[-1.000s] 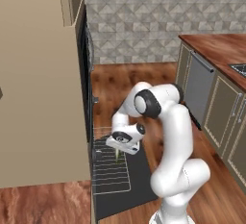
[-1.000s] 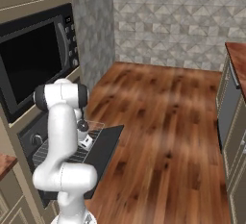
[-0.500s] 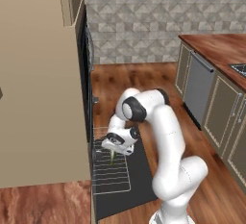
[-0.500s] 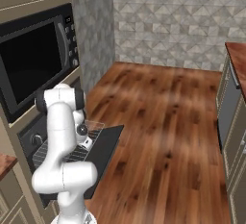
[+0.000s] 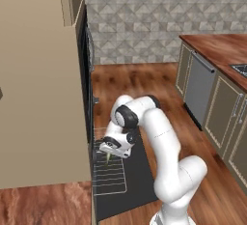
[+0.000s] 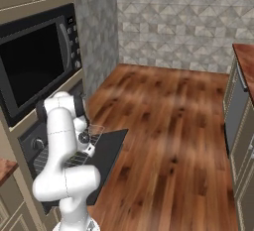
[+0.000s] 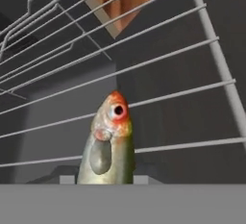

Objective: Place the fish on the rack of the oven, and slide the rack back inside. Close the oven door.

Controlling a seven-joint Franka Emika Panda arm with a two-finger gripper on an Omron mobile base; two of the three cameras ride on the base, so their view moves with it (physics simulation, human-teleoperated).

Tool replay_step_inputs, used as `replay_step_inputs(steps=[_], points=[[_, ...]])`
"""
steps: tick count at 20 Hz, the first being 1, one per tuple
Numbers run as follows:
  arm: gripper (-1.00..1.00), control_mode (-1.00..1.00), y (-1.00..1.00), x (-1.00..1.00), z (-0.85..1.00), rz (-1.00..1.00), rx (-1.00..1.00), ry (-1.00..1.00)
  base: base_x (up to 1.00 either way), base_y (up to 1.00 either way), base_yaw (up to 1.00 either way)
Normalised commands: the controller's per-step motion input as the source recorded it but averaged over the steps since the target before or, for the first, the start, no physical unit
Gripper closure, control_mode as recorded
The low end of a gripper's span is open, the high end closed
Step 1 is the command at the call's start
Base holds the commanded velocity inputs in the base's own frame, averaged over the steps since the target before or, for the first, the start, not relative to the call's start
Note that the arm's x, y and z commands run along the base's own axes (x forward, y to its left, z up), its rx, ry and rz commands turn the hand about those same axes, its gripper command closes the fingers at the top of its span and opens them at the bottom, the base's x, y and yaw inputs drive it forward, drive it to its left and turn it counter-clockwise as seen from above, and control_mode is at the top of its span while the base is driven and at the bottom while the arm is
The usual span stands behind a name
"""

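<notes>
Hand (image 5: 112,155) hanging low over the rack (image 5: 110,175), clamped on the fish (image 5: 108,158), as the left base view is showing. Fish pointing down toward the wires near the middle of the rack's pulled-out part; whether touching the wires, cannot tell. Rack lying pulled out over the open door (image 5: 140,180), which is lying flat above the wooden floor (image 5: 144,84).

Hand view giving the close look: fish (image 7: 108,146) with its red-eyed head up, standing in front of the rack (image 7: 158,74) wires.

Right base view showing the oven (image 6: 34,71) front, with the arm hiding the hand there; rack (image 6: 52,155) and door (image 6: 106,148) peeking out on either side of the arm.
</notes>
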Motion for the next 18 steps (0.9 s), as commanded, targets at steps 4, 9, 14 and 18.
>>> replay_step_inputs(steps=[4,9,14,18], points=[[1.00,-1.00,0.00,0.31,-0.23,-0.01,0.00,0.00,0.00,0.00,0.00],[-1.00,-1.00,-0.28,-0.10,0.03,-0.01,0.00,-0.07,0.00,0.00,0.00],[-1.00,-1.00,-0.36,-0.36,0.47,0.00,0.00,-0.16,0.00,0.00,0.00],[-1.00,-1.00,-0.02,-0.35,0.60,0.00,0.00,-0.17,0.00,0.00,0.00]])
